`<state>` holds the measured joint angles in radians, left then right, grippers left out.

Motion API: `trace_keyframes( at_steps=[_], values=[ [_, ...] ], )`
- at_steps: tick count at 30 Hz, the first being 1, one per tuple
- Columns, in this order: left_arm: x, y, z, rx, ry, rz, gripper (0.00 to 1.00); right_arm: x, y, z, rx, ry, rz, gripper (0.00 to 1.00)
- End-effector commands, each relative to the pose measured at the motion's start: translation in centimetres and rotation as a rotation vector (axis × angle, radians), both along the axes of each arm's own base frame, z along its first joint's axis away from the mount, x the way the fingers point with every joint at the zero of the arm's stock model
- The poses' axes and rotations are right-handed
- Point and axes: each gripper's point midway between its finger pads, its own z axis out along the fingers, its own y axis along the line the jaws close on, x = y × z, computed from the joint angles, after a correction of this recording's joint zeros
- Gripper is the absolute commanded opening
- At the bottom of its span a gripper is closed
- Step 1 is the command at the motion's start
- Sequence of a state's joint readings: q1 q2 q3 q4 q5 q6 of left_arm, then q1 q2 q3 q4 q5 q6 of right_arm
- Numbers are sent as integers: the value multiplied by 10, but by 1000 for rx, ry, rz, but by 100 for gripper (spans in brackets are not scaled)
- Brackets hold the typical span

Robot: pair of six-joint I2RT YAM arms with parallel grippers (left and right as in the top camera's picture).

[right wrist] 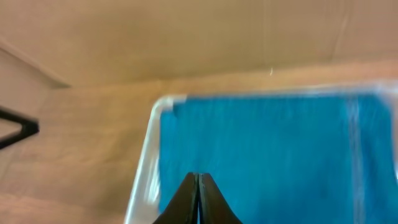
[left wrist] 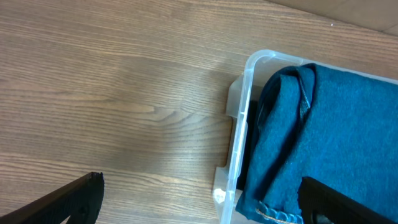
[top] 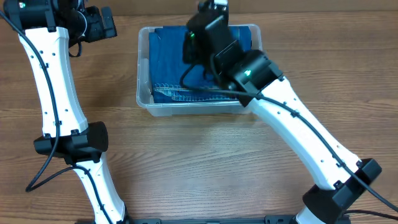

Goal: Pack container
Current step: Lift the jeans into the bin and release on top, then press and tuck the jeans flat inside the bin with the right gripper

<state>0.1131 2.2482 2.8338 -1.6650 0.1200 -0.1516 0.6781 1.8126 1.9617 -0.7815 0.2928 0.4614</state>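
Observation:
The clear container stands at the back middle of the table with a folded blue cloth filling it. My right gripper hovers over the container's back part. In the right wrist view its fingers are shut together, with nothing between them, high above the cloth near the left rim. My left gripper is at the back left, beside the container. In the left wrist view it is wide open and empty, high above the table.
Bare wood table lies in front of and to the left of the container. Both arm bases stand at the front edge, and the right arm reaches diagonally across the right half. A tan wall runs behind the table.

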Motion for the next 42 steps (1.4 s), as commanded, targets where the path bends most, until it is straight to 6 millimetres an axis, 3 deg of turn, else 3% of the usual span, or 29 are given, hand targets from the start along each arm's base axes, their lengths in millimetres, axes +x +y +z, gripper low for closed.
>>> trace_keyframes(
  at_steps=[1, 2, 4, 8, 13, 15, 17, 19, 22, 24, 28, 31, 34, 36, 39, 42],
  values=[
    [1, -2, -3, -6, 6, 1, 100, 25, 22, -15, -139, -99, 119, 4],
    [1, -2, -3, -6, 6, 1, 100, 32, 30, -22, -142, -111, 138, 4],
    [1, -2, -3, -6, 6, 1, 100, 60, 60, -59, -115, -128, 166, 4],
    [1, -2, -3, -6, 6, 1, 100, 85, 98, -122, -92, -129, 247, 4],
    [1, -2, -3, -6, 6, 1, 100, 94, 109, -187, -150, -76, 295, 4],
    [1, -2, -3, -7, 6, 1, 100, 93, 108, -210, -173, -35, 298, 4],
    [1, -2, -3, -6, 6, 1, 100, 91, 100, -246, -215, 40, 297, 4],
    [1, -2, -3, -7, 6, 1, 100, 90, 92, -264, -237, 84, 293, 4],
    [1, -2, -3, -6, 6, 1, 100, 93, 80, -267, -253, 108, 281, 4],
    [1, -2, -3, -7, 6, 1, 100, 97, 74, -245, -246, 93, 270, 4],
    [2, -2, -3, -6, 5, 1, 100, 108, 49, -136, -171, -42, 215, 4],
    [1, -2, -3, -6, 6, 1, 100, 119, 18, -98, -145, -93, 159, 4],
    [1, -2, -3, -6, 6, 1, 100, 137, -22, -109, -153, -57, 100, 4],
    [1, -2, -3, -6, 6, 1, 100, 142, -35, -117, -142, -32, 100, 4],
    [1, -2, -3, -6, 6, 1, 100, 152, -53, -151, -118, 46, 116, 4],
    [1, -2, -3, -6, 6, 1, 100, 148, -51, -210, -132, 173, 147, 4]
  ],
)
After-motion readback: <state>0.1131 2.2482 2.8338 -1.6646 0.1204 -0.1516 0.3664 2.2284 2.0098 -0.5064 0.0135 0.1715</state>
